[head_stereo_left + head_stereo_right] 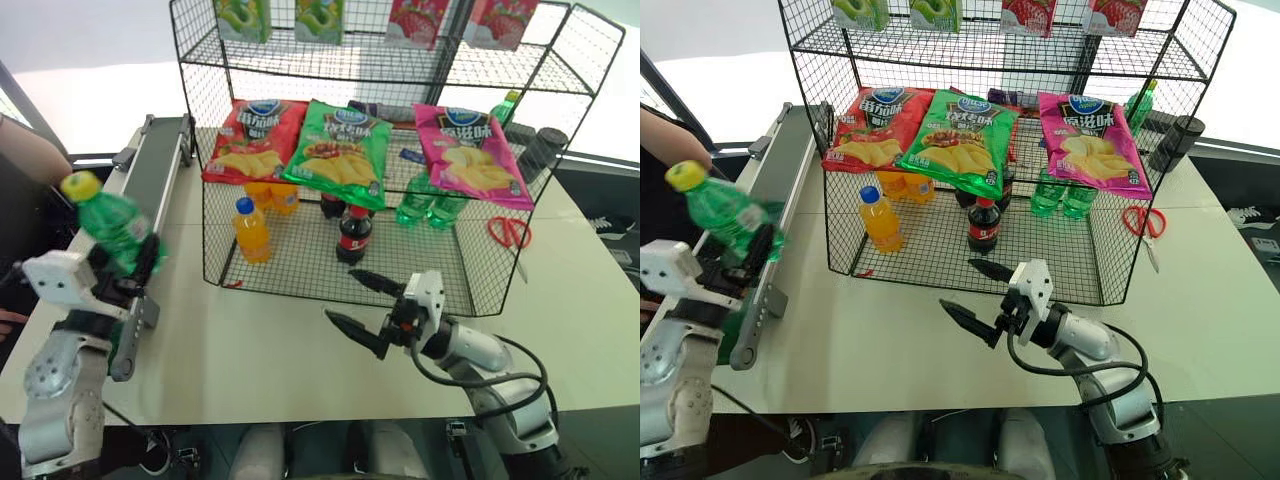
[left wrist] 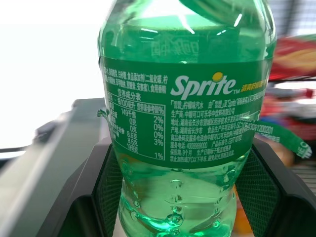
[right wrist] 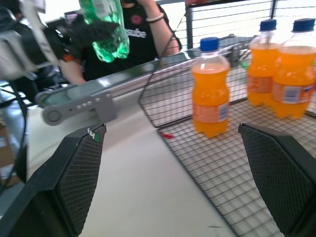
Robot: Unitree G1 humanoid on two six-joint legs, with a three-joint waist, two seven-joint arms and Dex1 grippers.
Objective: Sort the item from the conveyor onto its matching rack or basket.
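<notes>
My left gripper (image 1: pixel 135 262) is shut on the item, a green soda bottle (image 1: pixel 112 224) with a yellow cap, gripping it low on its body. The bottle tilts left and hangs above the near end of the conveyor (image 1: pixel 152 168). In the left wrist view the black pads (image 2: pixel 106 187) press both sides of the bottle (image 2: pixel 182 123). The black wire rack (image 1: pixel 300 255) stands at the table's middle, with a low basket at its base. My right gripper (image 1: pixel 342 296) is open and empty, just in front of the basket's front wall.
The basket holds orange-juice bottles (image 1: pixel 251 230), a cola bottle (image 1: pixel 353 235) and green bottles (image 1: pixel 428 200). Chip bags (image 1: pixel 338 150) lie on the tier above. Red scissors (image 1: pixel 510 232) lie right of the rack. A person's arm (image 1: pixel 25 150) is at the far left.
</notes>
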